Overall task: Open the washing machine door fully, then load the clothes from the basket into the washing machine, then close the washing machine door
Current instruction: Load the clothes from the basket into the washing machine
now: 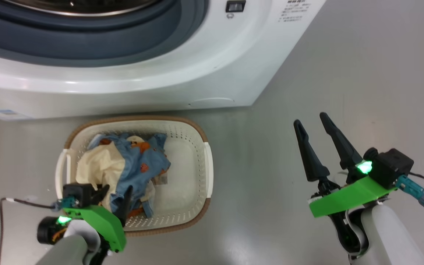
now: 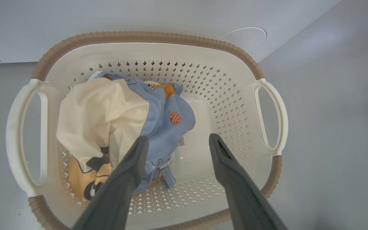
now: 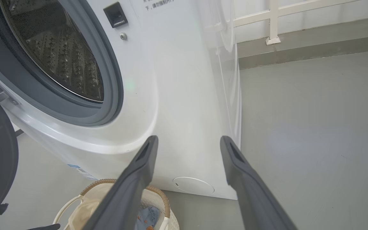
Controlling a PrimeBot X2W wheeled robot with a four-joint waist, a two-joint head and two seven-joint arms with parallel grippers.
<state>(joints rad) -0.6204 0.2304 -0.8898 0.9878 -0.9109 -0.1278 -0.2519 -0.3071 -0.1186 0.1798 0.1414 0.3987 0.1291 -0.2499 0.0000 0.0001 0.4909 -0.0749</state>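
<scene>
Left wrist view: left end effector (image 2: 178, 137) splayed above clothes (image 2: 107, 108)

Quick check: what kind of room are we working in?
Likely a laundry or utility area: a white front-loading washing machine stands on a smooth grey floor, with a basket of clothes right in front of it.
</scene>
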